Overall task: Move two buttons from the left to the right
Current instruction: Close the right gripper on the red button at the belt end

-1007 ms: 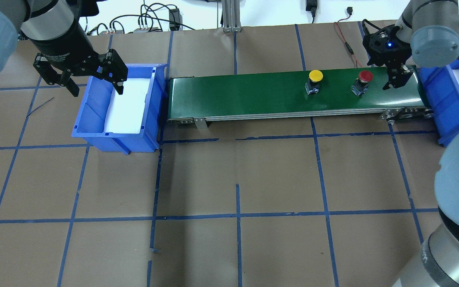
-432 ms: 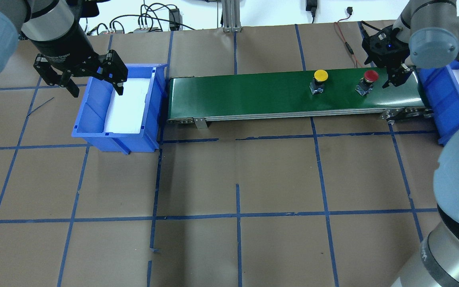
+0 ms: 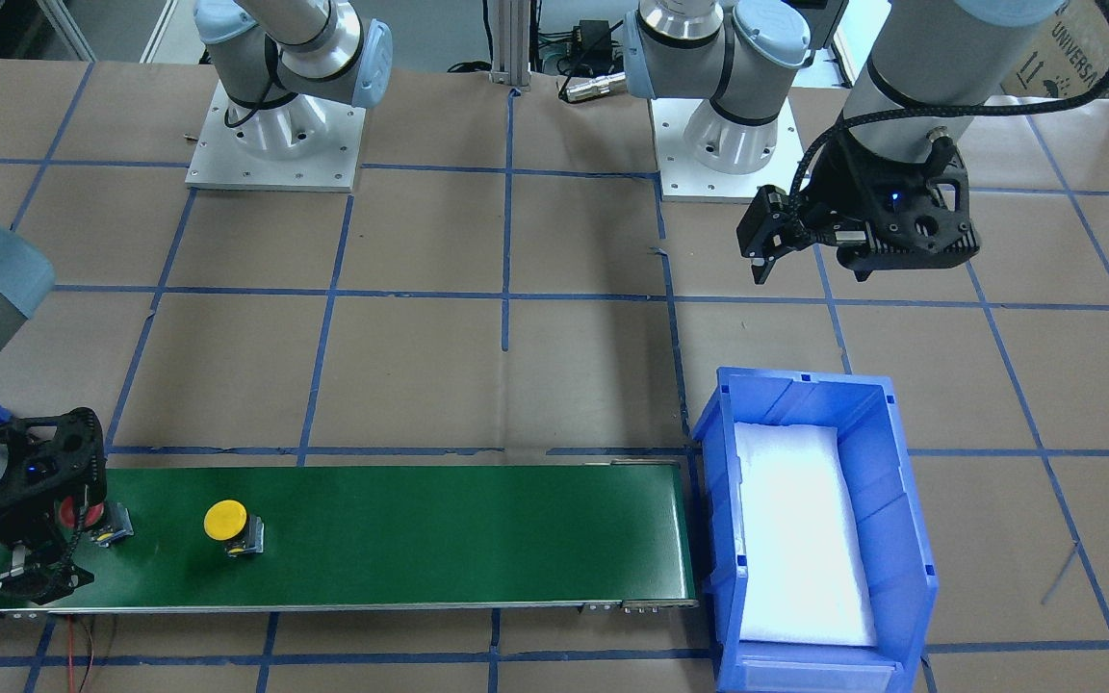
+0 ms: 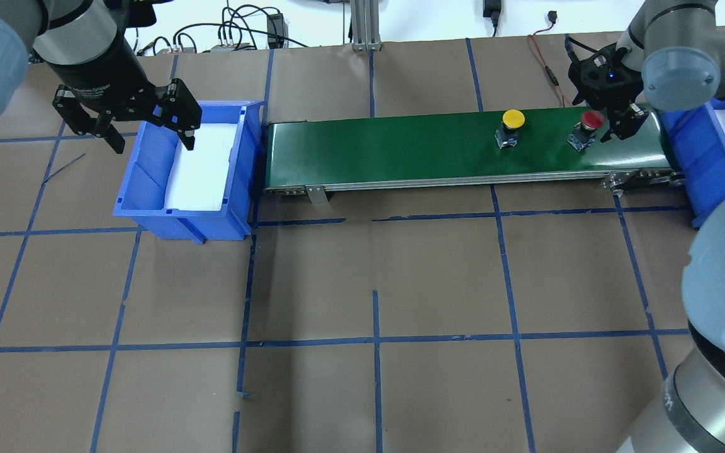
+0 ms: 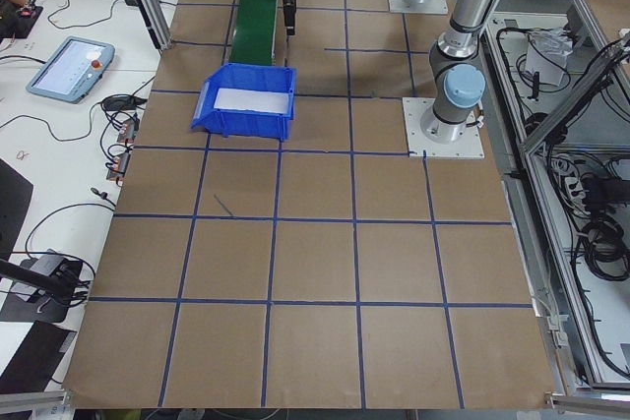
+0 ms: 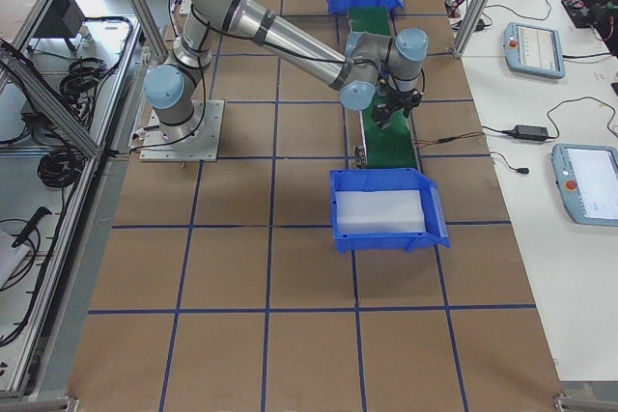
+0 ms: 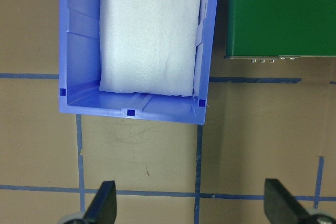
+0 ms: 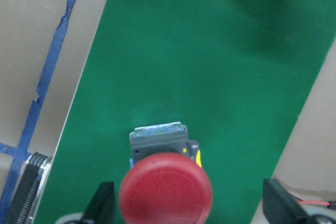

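Right pincer, jaws wide, astride red button.

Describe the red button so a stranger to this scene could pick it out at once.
Find the long green conveyor belt. Two mushroom-head push buttons stand near its end by the robot's right arm, and the red button is the one right next to the open right gripper. Its round cap is red, whereas the yellow button stands nearer the belt's middle.

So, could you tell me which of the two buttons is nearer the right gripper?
The red button, right beside the right gripper; the yellow button stands farther along the belt.
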Action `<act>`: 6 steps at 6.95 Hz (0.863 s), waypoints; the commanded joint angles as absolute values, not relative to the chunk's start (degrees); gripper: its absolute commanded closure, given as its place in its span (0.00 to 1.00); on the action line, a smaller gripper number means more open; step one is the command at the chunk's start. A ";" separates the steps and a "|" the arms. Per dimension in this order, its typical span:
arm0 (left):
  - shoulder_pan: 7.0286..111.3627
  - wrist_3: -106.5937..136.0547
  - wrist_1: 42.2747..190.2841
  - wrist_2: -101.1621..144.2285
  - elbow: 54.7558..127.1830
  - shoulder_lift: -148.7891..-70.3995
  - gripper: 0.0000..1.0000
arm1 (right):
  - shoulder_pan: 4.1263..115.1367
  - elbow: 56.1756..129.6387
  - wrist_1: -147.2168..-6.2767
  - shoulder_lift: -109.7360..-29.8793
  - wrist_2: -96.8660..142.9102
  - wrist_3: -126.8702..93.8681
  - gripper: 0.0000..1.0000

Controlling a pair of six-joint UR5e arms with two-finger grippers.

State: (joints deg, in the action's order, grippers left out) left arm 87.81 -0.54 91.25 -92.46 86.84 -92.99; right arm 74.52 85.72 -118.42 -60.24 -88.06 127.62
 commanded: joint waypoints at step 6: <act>87.80 -0.53 91.41 -92.46 86.84 -92.99 0.00 | 74.44 84.30 -117.17 -60.99 -90.96 127.36 0.94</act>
State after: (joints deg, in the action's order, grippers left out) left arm 87.83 -0.53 91.40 -92.46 86.83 -92.99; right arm 74.52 85.16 -117.83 -60.57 -90.31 127.57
